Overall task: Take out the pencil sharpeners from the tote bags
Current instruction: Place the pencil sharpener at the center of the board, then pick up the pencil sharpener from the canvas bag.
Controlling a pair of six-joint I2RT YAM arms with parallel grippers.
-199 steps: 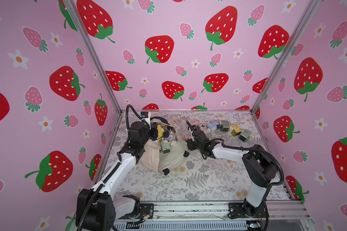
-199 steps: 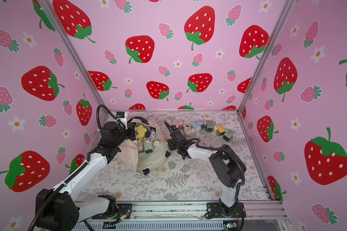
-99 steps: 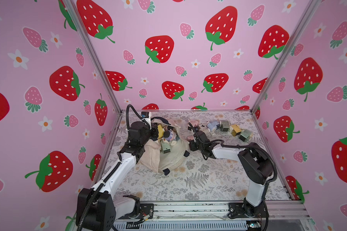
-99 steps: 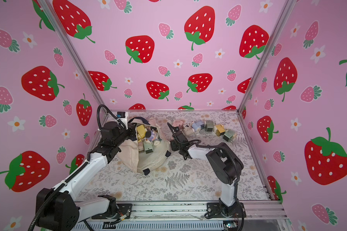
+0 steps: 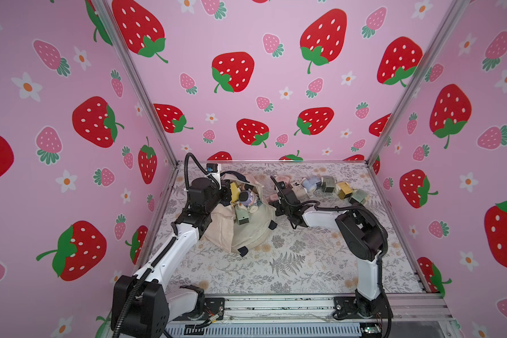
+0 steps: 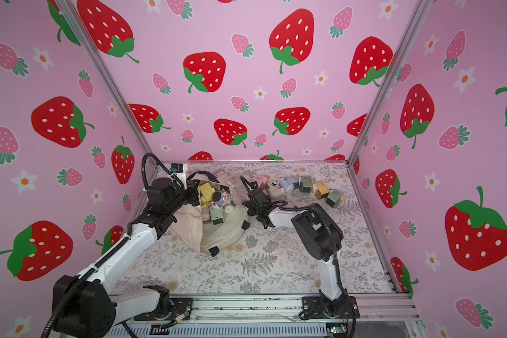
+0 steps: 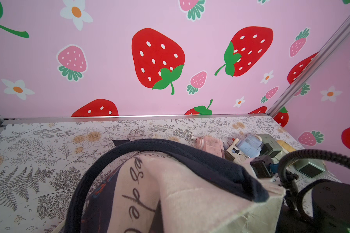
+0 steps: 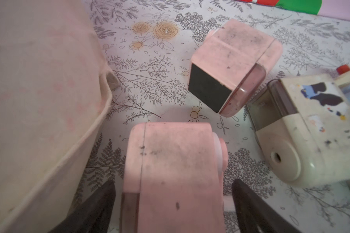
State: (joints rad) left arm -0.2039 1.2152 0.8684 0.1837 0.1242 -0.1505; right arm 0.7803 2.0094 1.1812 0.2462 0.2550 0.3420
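Enclosure: pink walls (image 5: 261, 35) printed with strawberries on three sides, with a floral table cover (image 5: 290, 263) underfoot.
Tote bag: the cream canvas tote bag (image 5: 248, 234) lies slumped on the cover on the left arm's side. Its mouth gapes and a navy handle (image 7: 170, 149) loops over the rim.
Left gripper: the left gripper (image 5: 224, 191) is at the bag's mouth, closed tight. Cloth hides its fingers, but by my reading it pinches the rim and props the mouth up.
Inside the bag: a yellow sharpener (image 5: 234, 188), a purple cartoon sharpener (image 5: 245, 196) and a grey-green sharpener (image 5: 241, 217) show at the mouth. Whether more lie beneath cannot be told.
Right gripper: the right gripper (image 8: 173, 184) is low over the cover just beside the bag. Its jaws are wide, with a gap showing inside each of the fingers (image 8: 101, 199).
Pink sharpener: the pink sharpener (image 8: 174, 161) rests on the cover between those jaws, touching neither.
Outside the bag: a second pink sharpener (image 8: 234, 60) and a cream sharpener (image 8: 291, 141) lie nearby, and a row of sharpeners (image 5: 328, 185) runs towards the right wall.
Handling: the shells are hard, smooth plastic, probably light and likely to skid if nudged. The canvas is soft and would fold shut unsupported.
Hold: across the flat side walls of the body, clear of crank, knob and shavings drawer.
Risk: a drawer may slide out, and the stacked pieces in the bag may tumble.
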